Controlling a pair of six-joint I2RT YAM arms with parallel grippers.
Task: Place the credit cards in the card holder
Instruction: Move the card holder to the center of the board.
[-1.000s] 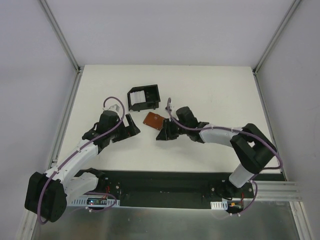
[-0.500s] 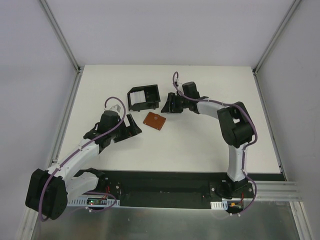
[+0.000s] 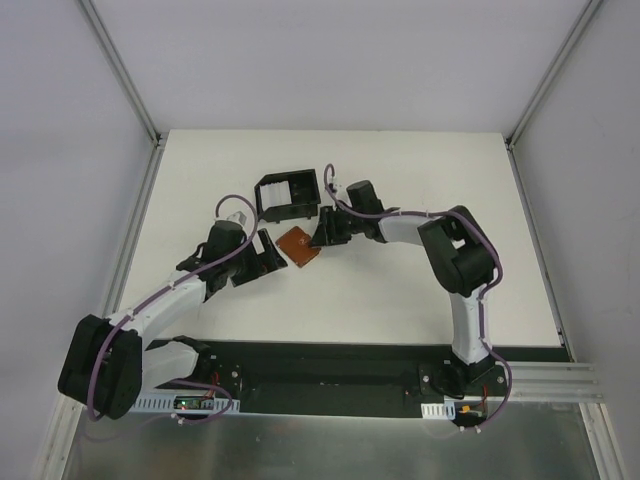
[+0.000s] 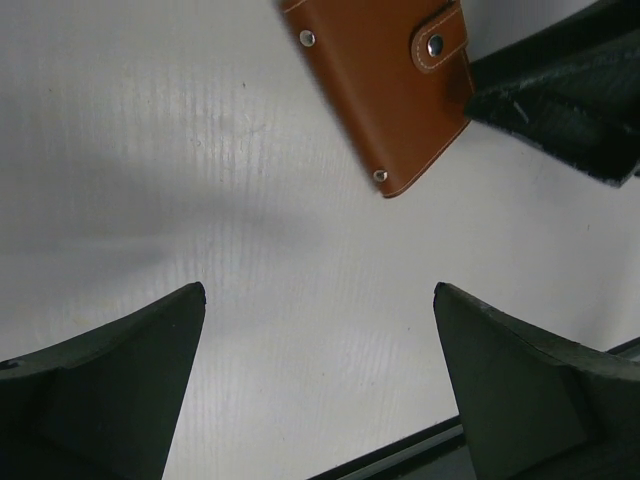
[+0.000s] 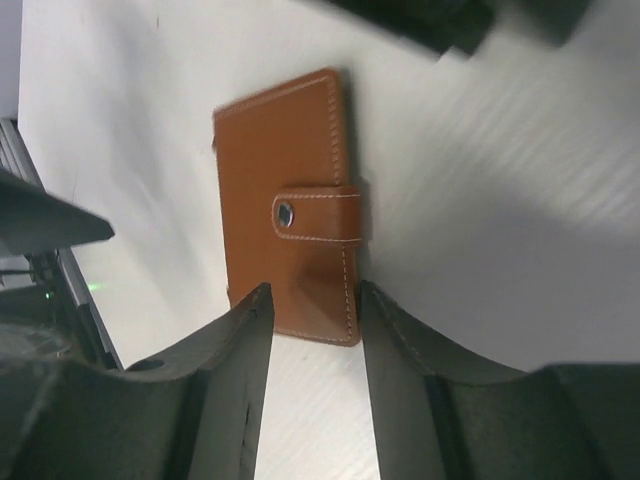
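Top external view gives you one black box upper left of centre on the tabletop, with credit cards showing white inside it; they are too small to count. One brown card holder lies just below it, between the two grippers. Your left gripper stands wide open and empty. Your right gripper is partly open over the card holder's end; you cannot tell whether it touches.

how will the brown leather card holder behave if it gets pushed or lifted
The brown leather card holder lies flush on the white table, so it would probably slide, not roll or tip. Its snap tab looks fastened, so it likely stays folded when lifted.
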